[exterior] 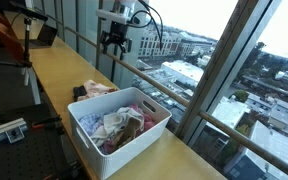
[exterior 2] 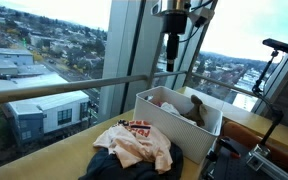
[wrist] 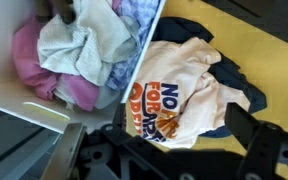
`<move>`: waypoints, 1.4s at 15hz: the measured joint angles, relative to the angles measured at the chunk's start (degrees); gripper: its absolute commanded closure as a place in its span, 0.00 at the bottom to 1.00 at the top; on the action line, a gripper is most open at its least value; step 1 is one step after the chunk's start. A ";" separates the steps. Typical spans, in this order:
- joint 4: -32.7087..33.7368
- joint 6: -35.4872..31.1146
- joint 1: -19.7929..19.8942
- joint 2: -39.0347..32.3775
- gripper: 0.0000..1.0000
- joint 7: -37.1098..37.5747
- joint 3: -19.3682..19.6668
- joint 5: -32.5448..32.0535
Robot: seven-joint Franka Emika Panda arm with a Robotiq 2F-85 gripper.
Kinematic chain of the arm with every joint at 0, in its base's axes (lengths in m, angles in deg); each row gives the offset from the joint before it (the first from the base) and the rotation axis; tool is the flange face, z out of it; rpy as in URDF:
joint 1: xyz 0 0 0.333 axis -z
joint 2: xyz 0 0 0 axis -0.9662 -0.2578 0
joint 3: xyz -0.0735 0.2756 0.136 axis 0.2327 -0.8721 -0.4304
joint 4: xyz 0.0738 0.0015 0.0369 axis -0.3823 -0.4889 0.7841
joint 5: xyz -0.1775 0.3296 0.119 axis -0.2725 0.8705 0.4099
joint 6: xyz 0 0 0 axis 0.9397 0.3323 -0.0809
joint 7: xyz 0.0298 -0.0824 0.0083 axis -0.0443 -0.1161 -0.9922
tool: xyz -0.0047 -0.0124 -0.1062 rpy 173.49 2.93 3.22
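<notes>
1. The gripper [exterior: 114, 44] is hanging high above the desk [exterior: 62, 68], close to the window [exterior: 206, 50]. Its jaws are standing wide apart and are gripping nothing.
2. In the wrist view, a cream T-shirt [wrist: 174, 85] with orange lettering is lying crumpled right under the gripper, spreading over a dark garment [wrist: 236, 95].
3. A white basket [wrist: 29, 108] is sitting just beside the T-shirt, at its 10 o'clock, and is holding pink, white and checked cloths [wrist: 74, 45].
4. In an exterior view, the basket [exterior 2: 169, 122] is appearing at the T-shirt's [exterior 2: 134, 140] 2 o'clock.
</notes>
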 measured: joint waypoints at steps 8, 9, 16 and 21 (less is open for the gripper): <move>-9.90 -17.03 6.16 -1.58 0.00 -6.49 5.59 -5.75; -10.78 -19.39 6.65 -2.59 0.00 -6.82 6.19 -6.43; -10.97 -32.03 11.61 -14.55 0.00 -10.45 8.96 -7.38; -6.91 -34.55 12.61 -23.40 0.00 -10.79 8.92 -7.35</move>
